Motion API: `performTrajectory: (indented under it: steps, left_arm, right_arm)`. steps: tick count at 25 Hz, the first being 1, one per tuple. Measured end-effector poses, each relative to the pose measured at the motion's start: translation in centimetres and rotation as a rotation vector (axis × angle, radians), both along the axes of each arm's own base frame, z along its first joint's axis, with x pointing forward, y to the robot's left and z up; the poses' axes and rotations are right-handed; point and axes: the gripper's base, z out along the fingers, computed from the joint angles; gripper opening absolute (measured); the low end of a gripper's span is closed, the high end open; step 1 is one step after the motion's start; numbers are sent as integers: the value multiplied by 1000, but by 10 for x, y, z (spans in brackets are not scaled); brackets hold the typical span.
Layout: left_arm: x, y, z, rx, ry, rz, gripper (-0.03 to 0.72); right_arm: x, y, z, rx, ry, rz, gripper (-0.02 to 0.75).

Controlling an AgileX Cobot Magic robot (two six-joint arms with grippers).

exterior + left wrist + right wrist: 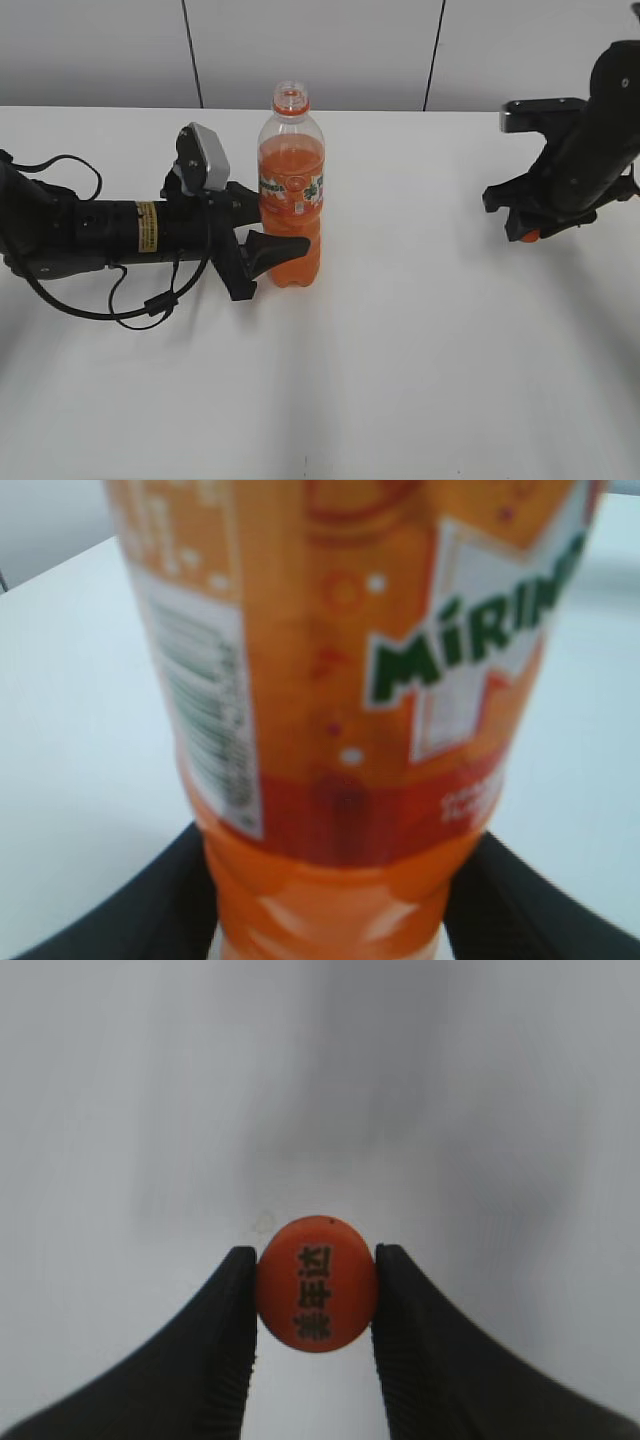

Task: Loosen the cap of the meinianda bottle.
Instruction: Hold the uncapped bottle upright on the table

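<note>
The meinianda bottle (291, 190) stands upright on the white table, its neck open and without a cap. My left gripper (272, 235) is shut on the bottle's lower body; in the left wrist view the bottle (350, 680) fills the frame between the two black fingers (330, 900). My right gripper (527, 232) hangs above the table at the right, well apart from the bottle. It is shut on the orange cap (316, 1282), whose flat top with dark characters faces the wrist camera; the cap also shows in the exterior view (529, 236).
The white table (400, 360) stretches in front of and between the arms. A grey panelled wall (320, 50) runs behind the far edge. A black cable (120, 300) loops on the table under the left arm.
</note>
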Motion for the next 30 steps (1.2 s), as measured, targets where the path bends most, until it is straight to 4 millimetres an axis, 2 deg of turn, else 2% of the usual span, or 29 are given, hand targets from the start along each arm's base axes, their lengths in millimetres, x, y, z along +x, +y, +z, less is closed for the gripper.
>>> performTrajectory:
  steps: [4, 8, 18, 20, 25, 30]
  left_arm:
    - [0, 0, 0, 0, 0, 0, 400]
    - [0, 0, 0, 0, 0, -1, 400]
    - [0, 0, 0, 1, 0, -1, 400]
    - [0, 0, 0, 1, 0, -1, 400]
    - [0, 0, 0, 1, 0, -2, 420]
    - [0, 0, -1, 9, 2, 1, 472]
  right_arm:
    - [5, 3, -22, 29, 10, -28, 269]
    - [7, 4, -33, 45, 11, -46, 269]
    - [9, 5, -42, 49, 8, -52, 282]
    - [9, 5, -42, 49, 8, -52, 331]
    - [9, 5, -42, 51, 8, -55, 551]
    - [9, 5, -42, 54, 9, -57, 576]
